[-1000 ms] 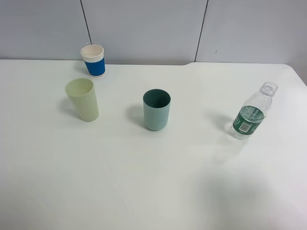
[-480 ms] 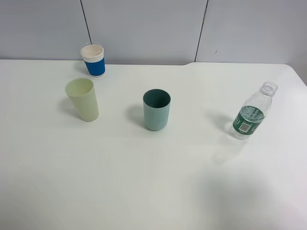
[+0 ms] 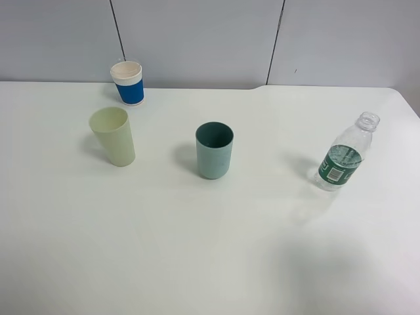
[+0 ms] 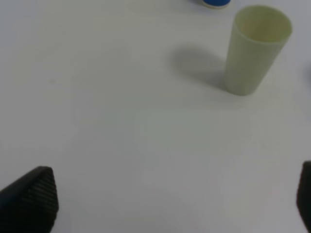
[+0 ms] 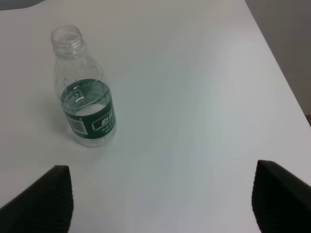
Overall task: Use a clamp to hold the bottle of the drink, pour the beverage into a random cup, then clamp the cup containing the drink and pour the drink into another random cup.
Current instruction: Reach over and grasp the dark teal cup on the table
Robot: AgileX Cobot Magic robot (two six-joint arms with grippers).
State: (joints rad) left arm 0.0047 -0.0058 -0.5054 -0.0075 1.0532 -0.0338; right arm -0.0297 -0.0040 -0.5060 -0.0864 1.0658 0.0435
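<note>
The clear bottle (image 3: 341, 161) with a dark green label stands upright and uncapped at the table's right side. The beverage (image 5: 83, 101) fills it to about label height. In the right wrist view the bottle (image 5: 85, 97) stands ahead of my right gripper (image 5: 163, 196), which is open and apart from it. The teal cup (image 3: 214, 151) stands at mid-table; I cannot tell whether it holds liquid. The pale yellow-green tumbler (image 3: 113, 136) stands at the left. My left gripper (image 4: 170, 204) is open, well short of the tumbler (image 4: 257, 48). Neither arm shows in the high view.
A blue-and-white paper cup (image 3: 128, 83) stands at the back left near the wall; its base (image 4: 215, 2) just shows in the left wrist view. The white table (image 3: 210, 249) ends close to the right of the bottle.
</note>
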